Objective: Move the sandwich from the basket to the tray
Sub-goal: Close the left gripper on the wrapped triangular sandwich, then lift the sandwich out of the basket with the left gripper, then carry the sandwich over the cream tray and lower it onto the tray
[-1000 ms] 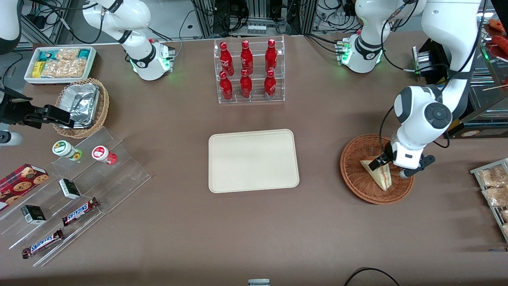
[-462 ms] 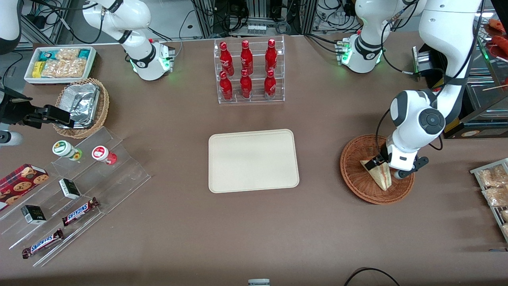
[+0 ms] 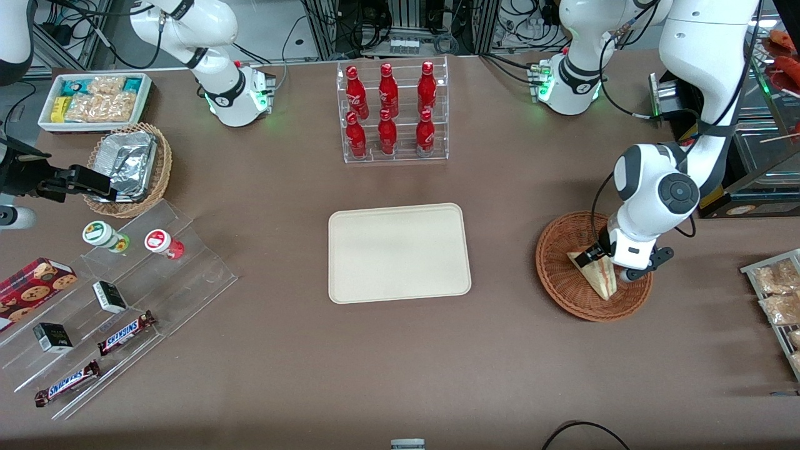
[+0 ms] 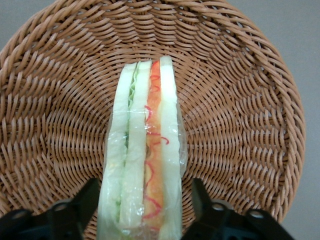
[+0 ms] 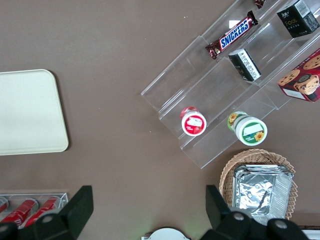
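Front view: the pincer (image 3: 605, 262) sits low in the basket (image 3: 565, 278) toward the working arm's end of the worktop (image 3: 400, 362), straddling the sandwich (image 3: 597, 275); the tray (image 3: 399, 252) lies mid-worktop. Left wrist view: wide-spread fingers (image 4: 85, 200) flank the sandwich (image 4: 142, 165), gaps showing.

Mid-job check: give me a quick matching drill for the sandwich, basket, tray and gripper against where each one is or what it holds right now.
Things:
1. sandwich
2. basket
3. tray
4. gripper

States:
A. bare, nothing on it, at the middle of the table
B. low inside the basket, fingers open on either side of the wedge
C. standing on edge in the basket, filling layers showing
D. on the table toward the working arm's end, holding the wedge

Pairs: 1-C, 2-D, 3-A, 4-B
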Tool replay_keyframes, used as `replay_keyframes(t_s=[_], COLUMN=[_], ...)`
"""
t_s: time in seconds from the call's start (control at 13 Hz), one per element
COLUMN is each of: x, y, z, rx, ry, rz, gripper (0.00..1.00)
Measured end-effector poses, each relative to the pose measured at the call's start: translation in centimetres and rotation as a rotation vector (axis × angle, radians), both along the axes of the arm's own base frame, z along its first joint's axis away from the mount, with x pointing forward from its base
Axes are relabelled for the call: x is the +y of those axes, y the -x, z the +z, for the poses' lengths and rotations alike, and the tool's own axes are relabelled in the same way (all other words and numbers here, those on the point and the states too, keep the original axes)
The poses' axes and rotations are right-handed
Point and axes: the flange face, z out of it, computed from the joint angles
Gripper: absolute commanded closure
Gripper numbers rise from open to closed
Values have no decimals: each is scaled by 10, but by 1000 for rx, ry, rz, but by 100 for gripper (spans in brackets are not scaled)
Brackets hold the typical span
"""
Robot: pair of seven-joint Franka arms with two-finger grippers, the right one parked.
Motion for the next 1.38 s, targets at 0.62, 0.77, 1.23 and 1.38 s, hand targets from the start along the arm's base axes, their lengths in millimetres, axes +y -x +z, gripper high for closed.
replay_keyframes(t_s=[0.62,0.77,1.23,1.38], x=[-10,-38,-254,-332], y=[-19,-18,42,72], z=[60,100,157,147], rx=[74,75,39,40], ry=[-63,-74,-78,-66], rz=[-69,-119,-357,-434], gripper=[99,99,99,99])
